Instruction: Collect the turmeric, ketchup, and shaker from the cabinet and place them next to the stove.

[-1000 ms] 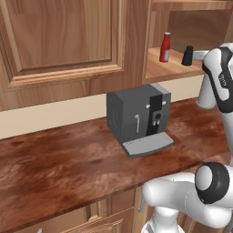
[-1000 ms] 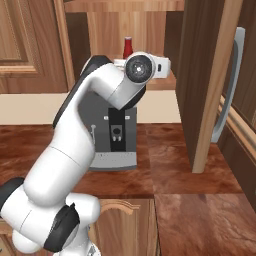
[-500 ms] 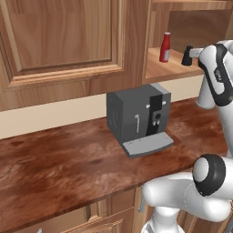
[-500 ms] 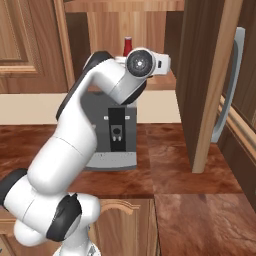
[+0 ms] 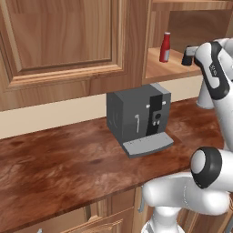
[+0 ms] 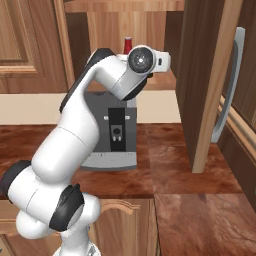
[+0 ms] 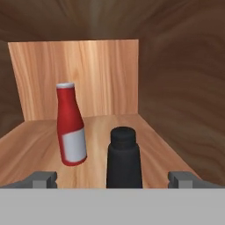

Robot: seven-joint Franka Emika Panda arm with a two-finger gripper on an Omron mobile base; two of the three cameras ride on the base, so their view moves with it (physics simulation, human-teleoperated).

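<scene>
**Shaker centred between wide-open jaws on the cabinet shelf**

In the hand view the shaker [image 7: 124, 158] is seen standing upright on the cabinet [image 7: 176, 110] shelf, dead ahead of the gripper [image 7: 113, 179] and between its two fingertips [image 7: 43, 179], which are spread wide with nothing held. The shaker's long axis is vertical, so a level approach straight forward is judged sufficient before the jaws are closed across its body. The ketchup [image 7: 71, 125] is placed further back and to the left in this view, standing upright, apart from the shaker and outside the line of approach.

From the left base view the shelf is seen from outside: the ketchup [image 5: 165, 47] is well inside the open cabinet [image 5: 173, 68], and the shaker [image 5: 187, 55] is just in front of the white wrist, above an espresso machine [image 5: 136, 118] on the counter [image 5: 59, 168]. In the right base view the open cabinet door [image 6: 207, 80] is shown edge-on, and of the ketchup [image 6: 128, 44] the top alone is visible above the arm. The turmeric and the stove are not made out
</scene>
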